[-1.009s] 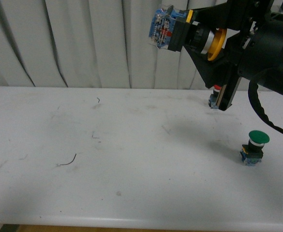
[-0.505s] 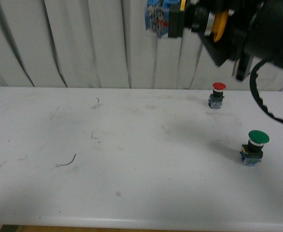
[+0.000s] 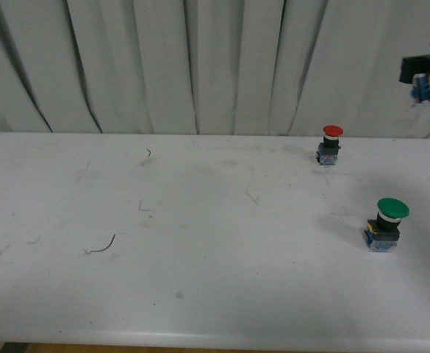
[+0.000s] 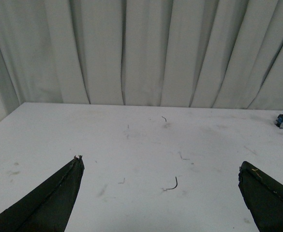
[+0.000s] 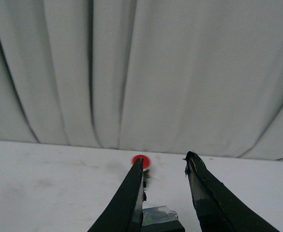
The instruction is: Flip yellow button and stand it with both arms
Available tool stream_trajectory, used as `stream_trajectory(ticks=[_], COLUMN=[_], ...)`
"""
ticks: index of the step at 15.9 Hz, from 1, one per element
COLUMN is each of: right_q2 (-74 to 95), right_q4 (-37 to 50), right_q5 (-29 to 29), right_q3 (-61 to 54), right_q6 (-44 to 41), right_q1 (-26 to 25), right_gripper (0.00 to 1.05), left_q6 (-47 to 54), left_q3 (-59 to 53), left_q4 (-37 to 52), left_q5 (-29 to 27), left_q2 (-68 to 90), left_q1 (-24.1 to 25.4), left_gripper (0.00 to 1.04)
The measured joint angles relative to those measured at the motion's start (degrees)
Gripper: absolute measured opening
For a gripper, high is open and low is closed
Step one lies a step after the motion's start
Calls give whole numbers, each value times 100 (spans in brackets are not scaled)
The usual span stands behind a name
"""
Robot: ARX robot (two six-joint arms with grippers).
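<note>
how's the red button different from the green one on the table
The red button has a red cap, the green button a green one. The red button stands further back, near the curtain; the green button nearer and further right. The green button looks bigger, though nearness adds to that. Both stand upright, cap up, on the white table.

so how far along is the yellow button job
Done: the yellow button is off the table, gripped in the right hand. In hand: it hangs high at far right. To do: the left hand is open and empty; flipping and standing it are not yet done.
</note>
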Motion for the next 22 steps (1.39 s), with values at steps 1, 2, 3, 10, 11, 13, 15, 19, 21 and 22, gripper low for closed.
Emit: stream_trajectory(ticks=[1,2,3,10,11,13,15,19,21,22], right_q2=[31,149,313,2367,2522,2940,3346,3764,3917,3943], right_q4=[-116,-251,-439,-3751,-4054,-4913,-5847,-6450,-6498,-6511], right_q5=[-17,-39,-98,-540,-540,-540,-494,-350,-286,-264], right_q3=[2,4,57,3418,3705,4509,5302,5904,6089,6118], right_q6=[-321,-557,-667,184,293,673,1198,1475,1432,1388], right_q1=[-146,-299,-444,-920,-920,-905,-789,-564,-501,-494], right_gripper=[28,28,28,28,28,28,28,28,28,28], left_q6=[2,0,0,2,2,0,0,2,2,2], left_q3=[0,0,0,0,0,0,0,0,0,0], left_q4=[2,2,2,2,0,2,2,2,2,2], left_q5=[0,0,0,0,0,0,0,0,0,0], left_q2=[0,0,0,0,0,0,0,0,0,0], left_q1=[0,0,0,0,0,0,0,0,0,0], left_gripper=[98,98,98,98,98,98,98,98,98,98])
